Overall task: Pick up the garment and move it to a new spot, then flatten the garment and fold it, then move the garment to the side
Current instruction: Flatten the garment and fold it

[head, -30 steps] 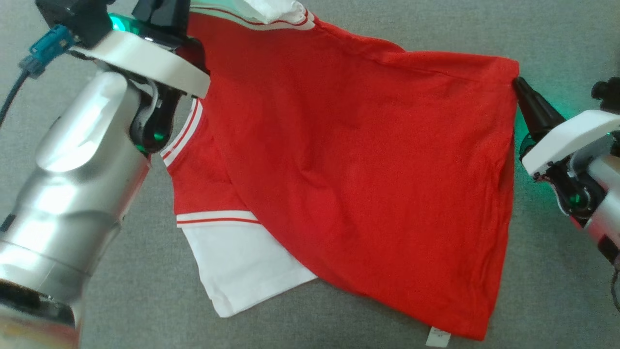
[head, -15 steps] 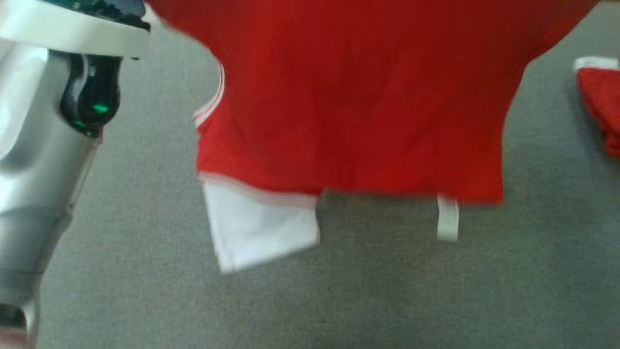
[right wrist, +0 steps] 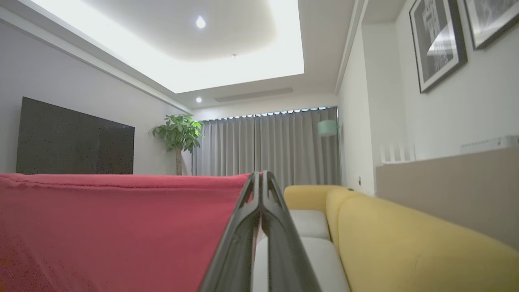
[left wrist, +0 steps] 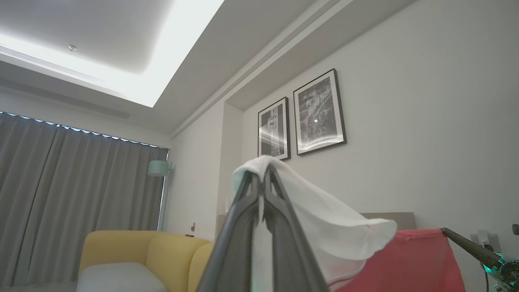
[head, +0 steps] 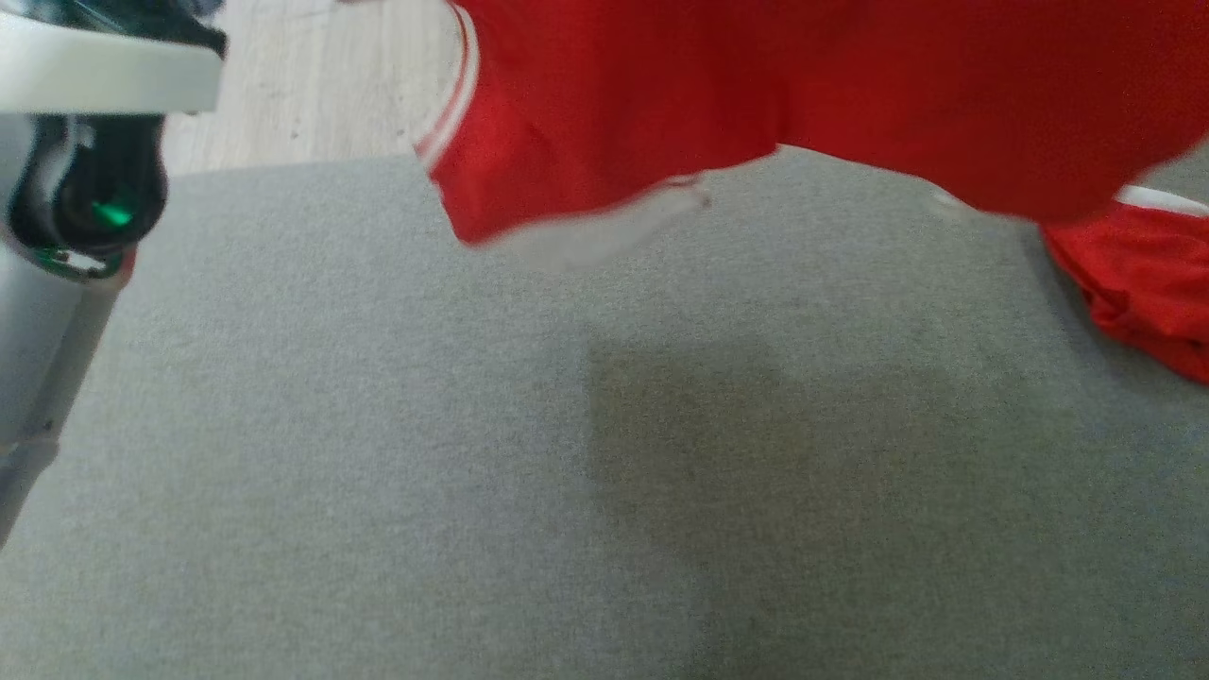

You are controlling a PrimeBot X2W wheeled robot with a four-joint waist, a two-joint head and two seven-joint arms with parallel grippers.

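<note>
**Garment up in the air, pinched at both ends**

The red garment (head: 756,76) is held clear of the grey surface (head: 378,472) and is seen hanging across the top of the head view, with a soft shadow (head: 756,444) cast below it. Its lower edge is blurred, though a white-striped trim can be made out on its left side.

In the left wrist view, the left gripper (left wrist: 261,172) is clamped tight on the garment's white part. That part is draped over the fingertips and falls away to the right into the red cloth. At the far end of that cloth, the right gripper's dark finger is spotted.

In the right wrist view, the right gripper (right wrist: 260,175) is pinched closed on a corner of the red cloth. The upper hem is drawn out in a near-straight line to the left.

The left arm (head: 57,217) is caught at the left edge of the head view, a green light glowing at its wrist. A second bunch of red cloth (head: 1143,293) with a white edge is lying on the grey surface at the right. Whether it is joined to the held garment cannot be told.

A wooden floor (head: 312,85) is seen beyond the surface's far edge. A yellow sofa (right wrist: 385,235), grey curtains (right wrist: 267,146) and two framed pictures (left wrist: 302,115) are picked up behind.
</note>
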